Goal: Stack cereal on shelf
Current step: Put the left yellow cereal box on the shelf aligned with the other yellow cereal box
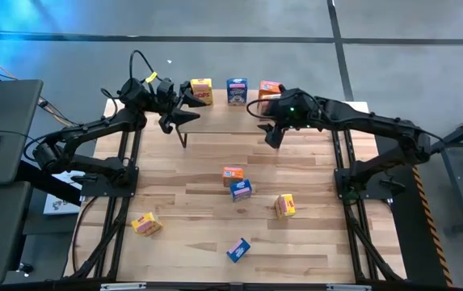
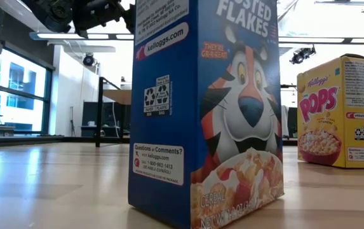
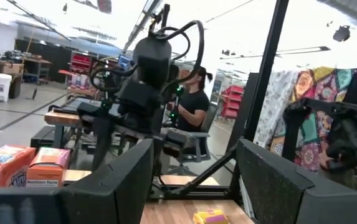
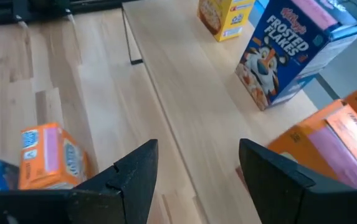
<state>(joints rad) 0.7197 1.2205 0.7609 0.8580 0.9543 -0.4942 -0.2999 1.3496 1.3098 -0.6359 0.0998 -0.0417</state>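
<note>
four cereal boxes (image 1: 236, 90) stand on the shelf (image 1: 223, 120) at top centre — five lie on the table (image 1: 191, 242) below. both the left gripper (image 1: 184, 115) and right gripper (image 1: 270, 133) hover empty, fingers parted; next, probably reaching for the centre boxes (image 1: 237, 183).

Grey concrete floor (image 1: 425, 73) w/ dark seams. Large windows (image 2: 16, 95) at one side; ceiling strip lights (image 2: 74, 36) on. Seated person (image 3: 194, 106), patterned cloth (image 3: 315, 106) hung nearby.

Four upright cereal boxes (image 1: 237, 90), yellow, blue, two orange, on the shelf (image 1: 223, 121); five more scattered on the tabletop below
</note>
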